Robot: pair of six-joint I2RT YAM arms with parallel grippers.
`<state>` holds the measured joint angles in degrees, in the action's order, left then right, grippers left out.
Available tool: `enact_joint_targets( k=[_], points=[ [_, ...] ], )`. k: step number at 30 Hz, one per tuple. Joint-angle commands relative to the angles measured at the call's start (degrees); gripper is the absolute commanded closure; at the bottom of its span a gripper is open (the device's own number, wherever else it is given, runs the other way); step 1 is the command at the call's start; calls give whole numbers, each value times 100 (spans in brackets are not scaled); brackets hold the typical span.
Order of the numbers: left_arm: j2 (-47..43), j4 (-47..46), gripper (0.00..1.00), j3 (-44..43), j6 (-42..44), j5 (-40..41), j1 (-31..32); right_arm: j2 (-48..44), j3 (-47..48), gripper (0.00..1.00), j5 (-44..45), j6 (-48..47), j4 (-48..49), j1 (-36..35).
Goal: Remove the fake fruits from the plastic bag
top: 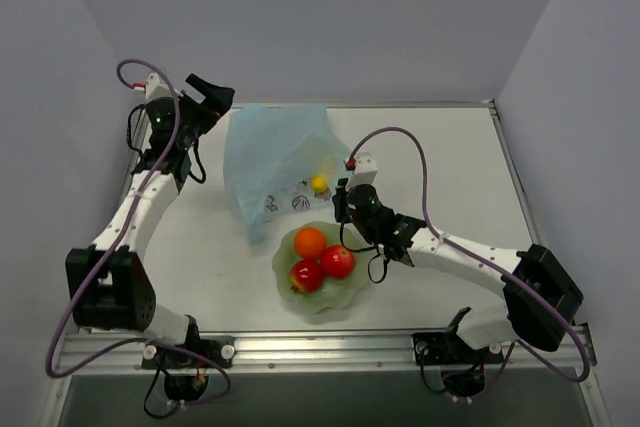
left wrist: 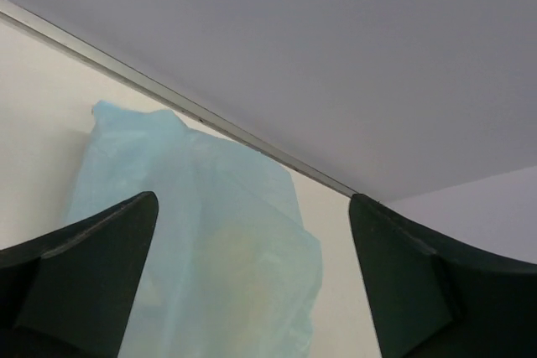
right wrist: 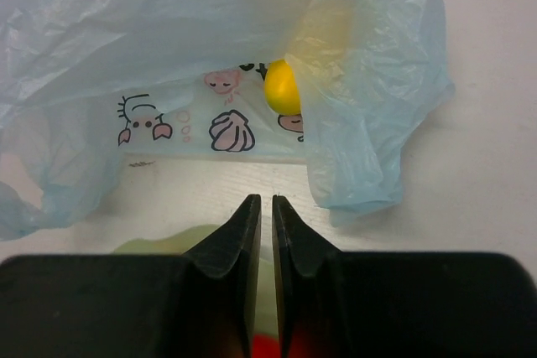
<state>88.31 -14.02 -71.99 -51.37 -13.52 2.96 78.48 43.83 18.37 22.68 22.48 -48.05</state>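
Note:
The light-blue plastic bag (top: 272,157) lies crumpled at the back of the table, its printed white patch (right wrist: 214,123) facing the bowl. A yellow fruit (top: 319,184) (right wrist: 282,85) peeks out at the bag's mouth, and a pale yellowish shape (right wrist: 331,27) shows through the film beside it. An orange (top: 309,242) and two red apples (top: 306,275) (top: 338,261) rest in the pale green bowl (top: 350,292). My right gripper (top: 338,205) (right wrist: 266,200) hovers between bowl and bag, shut with nothing between its fingers. My left gripper (top: 212,97) (left wrist: 253,203) stands wide open above the bag's far left corner, holding nothing.
The table's back rail (left wrist: 210,115) runs just behind the bag (left wrist: 201,232). Grey walls enclose the table on three sides. The bowl's rim (right wrist: 159,242) sits right under my right fingers, with a red apple (right wrist: 264,348) below them.

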Motion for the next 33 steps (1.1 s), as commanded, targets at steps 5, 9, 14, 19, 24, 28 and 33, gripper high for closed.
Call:
enact_joint_targets(
  k=[5, 9, 14, 19, 24, 28, 33],
  points=[
    [-2694, 1198, 51, 2318, 1269, 2203, 1969, 308, 310, 97, -448, 96, 310, 103],
    [-4098, 2470, 57, 3242, 1349, 2722, 2683, 501, 389, 97, -589, 140, 424, 121],
    [-5191, 3458, 31, 3928, 1157, 2716, 2771, 1090, 661, 97, -712, 184, 582, 112],
    [-5334, 3240, 17, 4482, 980, 2354, 2833, 1660, 1004, 97, -835, 202, 609, -2],
    [-4510, 2300, 13, 4580, 1226, 1811, 2841, 2101, 1224, 96, -967, 141, 862, -143],
    [-3665, 1649, 16, 4343, 1463, 1879, 2833, 2566, 1487, 96, -906, 53, 1257, -29],
    [-3075, 928, 56, 4070, 1604, 1932, 2841, 2892, 1759, 96, -678, -105, 2163, 305]
  ],
)
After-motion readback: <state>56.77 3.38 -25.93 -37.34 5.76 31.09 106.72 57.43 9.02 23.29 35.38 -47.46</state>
